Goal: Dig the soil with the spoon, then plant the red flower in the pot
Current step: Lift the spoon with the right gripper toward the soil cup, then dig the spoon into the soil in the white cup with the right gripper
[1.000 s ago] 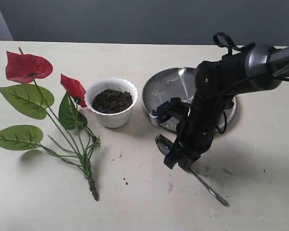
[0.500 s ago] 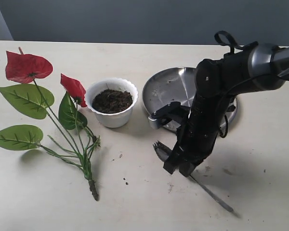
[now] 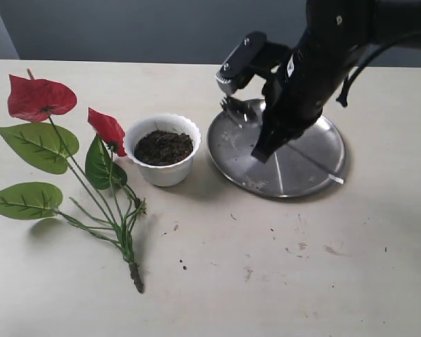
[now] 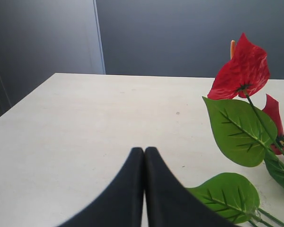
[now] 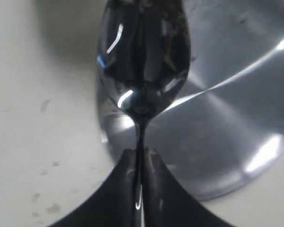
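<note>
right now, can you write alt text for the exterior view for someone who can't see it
A black robot arm's right gripper holds a steel spoon above a round steel plate. Beside the plate stands a white pot of dark soil, and a red flower with green leaves lies flat on the pale table.

The right tool (image 3: 262, 146) holds the spoon (image 3: 240, 110) over the steel plate (image 3: 302, 168).

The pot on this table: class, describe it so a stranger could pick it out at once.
On the pale table, find the big round steel plate; the pot stands just left of it, beside the red flower lying flat. It is the small white cup with a wavy scalloped rim, and the only container holding the soil.
</note>
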Tool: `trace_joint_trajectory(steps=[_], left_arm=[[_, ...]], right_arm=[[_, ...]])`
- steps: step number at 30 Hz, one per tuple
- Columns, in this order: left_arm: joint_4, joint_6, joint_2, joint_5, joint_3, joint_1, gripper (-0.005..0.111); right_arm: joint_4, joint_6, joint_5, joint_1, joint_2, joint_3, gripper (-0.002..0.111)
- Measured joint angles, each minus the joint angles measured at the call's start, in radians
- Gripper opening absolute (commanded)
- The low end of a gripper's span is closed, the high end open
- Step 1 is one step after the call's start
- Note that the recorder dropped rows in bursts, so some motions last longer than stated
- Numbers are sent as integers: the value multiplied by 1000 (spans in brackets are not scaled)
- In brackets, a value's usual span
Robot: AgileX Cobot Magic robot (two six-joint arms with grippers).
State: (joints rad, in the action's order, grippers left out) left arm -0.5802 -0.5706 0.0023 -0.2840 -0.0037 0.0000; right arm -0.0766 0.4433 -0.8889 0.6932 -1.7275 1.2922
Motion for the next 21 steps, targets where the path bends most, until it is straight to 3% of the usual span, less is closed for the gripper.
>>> trace_joint_trajectory(steps=[10,21], left_arm=[[0,0,0,0,0,0,0],[0,0,0,0,0,0,0]], right_arm=[[-620,52,50,172,-79,93,-1],[-1047,54,160,295,-233,94,-1]])
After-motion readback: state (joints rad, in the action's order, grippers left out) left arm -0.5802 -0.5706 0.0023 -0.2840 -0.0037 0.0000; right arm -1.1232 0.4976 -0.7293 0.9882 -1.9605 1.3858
